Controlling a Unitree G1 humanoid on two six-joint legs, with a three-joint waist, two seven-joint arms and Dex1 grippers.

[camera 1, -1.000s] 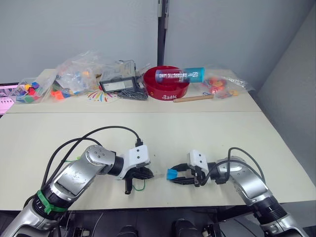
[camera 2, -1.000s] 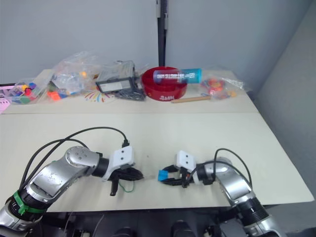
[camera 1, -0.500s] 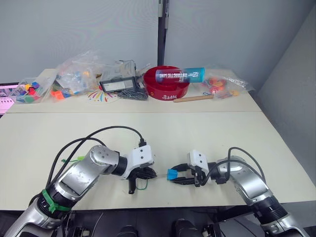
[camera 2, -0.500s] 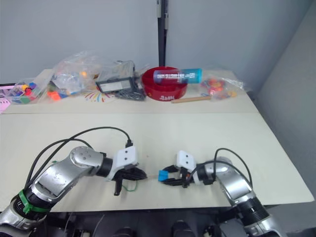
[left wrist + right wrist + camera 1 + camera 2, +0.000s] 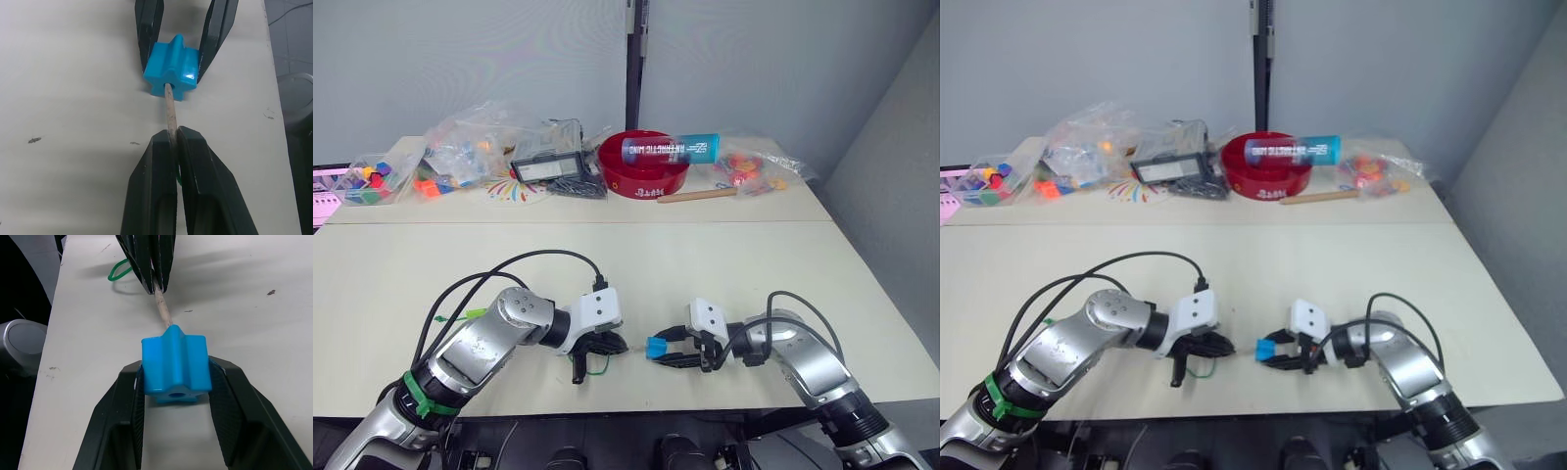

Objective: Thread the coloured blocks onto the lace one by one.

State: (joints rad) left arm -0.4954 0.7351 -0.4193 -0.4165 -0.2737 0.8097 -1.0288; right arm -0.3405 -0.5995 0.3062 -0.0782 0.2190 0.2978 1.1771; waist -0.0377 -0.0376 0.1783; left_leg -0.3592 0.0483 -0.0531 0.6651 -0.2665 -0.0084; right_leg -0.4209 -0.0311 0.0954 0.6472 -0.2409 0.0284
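Observation:
A sky blue block [image 5: 655, 347] with notched sides is held just above the table's front part, and my right gripper [image 5: 658, 351] is shut on it, one finger on each side [image 5: 128, 396]. My left gripper [image 5: 612, 345] is shut on the lace's stiff pale tip [image 5: 169, 110]. The end of the tip is at the block's hole [image 5: 167, 86], seen in the left wrist view. The thin green string [image 5: 595, 368] of the lace loops on the near side of the left fingers [image 5: 151, 186]. The two grippers face each other, a short gap apart.
Along the table's far side stand a red bowl [image 5: 644, 164] with a blue cylinder [image 5: 670, 149] across it, a wooden stick [image 5: 697, 196], a black device [image 5: 548, 167], clear bags of bright pieces [image 5: 460, 152] and a box of coloured pieces [image 5: 370, 181].
My left gripper has moved right with the lace tip, closing on the blue block. The right gripper and the block have stayed in place.

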